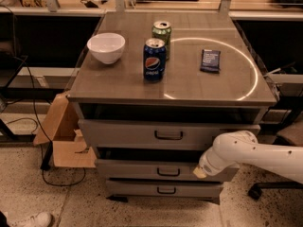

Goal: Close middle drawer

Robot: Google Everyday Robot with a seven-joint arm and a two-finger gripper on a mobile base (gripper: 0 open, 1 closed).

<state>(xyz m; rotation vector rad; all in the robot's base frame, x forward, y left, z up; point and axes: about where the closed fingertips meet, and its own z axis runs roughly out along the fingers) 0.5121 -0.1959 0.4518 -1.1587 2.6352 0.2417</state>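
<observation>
The middle drawer [142, 169] is a grey metal drawer with a low front and a small dark handle [168, 172]. It sticks out a little, with a dark gap above it. The taller top drawer [128, 134] is above it and the bottom drawer [137, 188] is below. My white arm [255, 155] reaches in from the right. Its gripper [200, 172] rests against the right end of the middle drawer's front.
On the cabinet top [118, 84] stand a white bowl [106, 47], a Pepsi can [154, 59], a green can [161, 32] and a dark packet [210, 60]. An open cardboard box [66, 141] and cables [35, 122] are on the left. A chair base [258, 190] is on the right.
</observation>
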